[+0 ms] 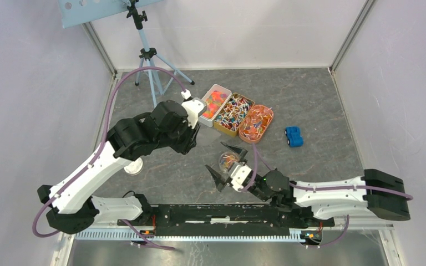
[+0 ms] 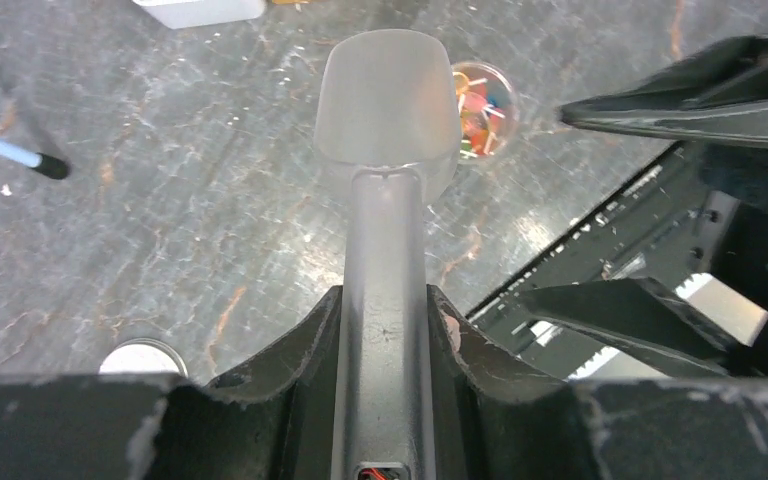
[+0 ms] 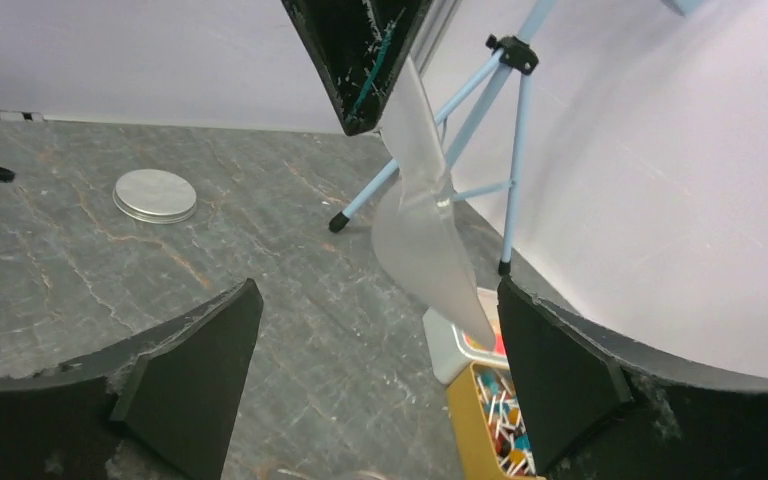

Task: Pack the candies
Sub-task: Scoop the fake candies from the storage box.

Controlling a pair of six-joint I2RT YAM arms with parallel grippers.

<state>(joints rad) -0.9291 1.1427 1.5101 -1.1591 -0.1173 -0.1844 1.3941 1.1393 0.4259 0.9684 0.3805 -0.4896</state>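
Left end effector clenched on the scoop handle, candies in the trays just ahead of its tip; right end effector gapes, jar on the table below it. Dip shallow, lift level, no spilling

The left arm and right arm have white links, black joints, purple cables and scuffed black fingers.

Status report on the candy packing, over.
Left gripper shut on scoop, which looks empty. Right gripper open high above jar, some candies inside. Blue toy car sits apart, not in the way.
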